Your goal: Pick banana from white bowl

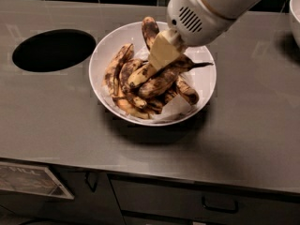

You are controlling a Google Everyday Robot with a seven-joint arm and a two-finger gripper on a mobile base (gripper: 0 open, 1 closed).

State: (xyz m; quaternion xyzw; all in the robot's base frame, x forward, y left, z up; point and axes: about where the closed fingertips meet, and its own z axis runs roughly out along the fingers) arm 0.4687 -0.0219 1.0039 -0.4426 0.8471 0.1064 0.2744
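The white bowl (201, 86) stands on the grey counter and holds several spotted overripe bananas on crumpled white paper. My gripper (155, 63) reaches down into the bowl from the upper right, its cream fingers (161, 53) closed around the long, dark-blotched banana (166, 81). That banana lies raised across the top of the pile, with its stem pointing right. Another dark banana (150, 29) sticks up just behind the fingers. The white arm housing (201, 13) hides the bowl's far right rim.
A round dark hole (54, 49) is cut in the counter (70, 121) left of the bowl. Another white dish's edge (295, 13) shows at the top right. Dark tiles run along the back. Drawers (218, 203) sit below the counter's front edge.
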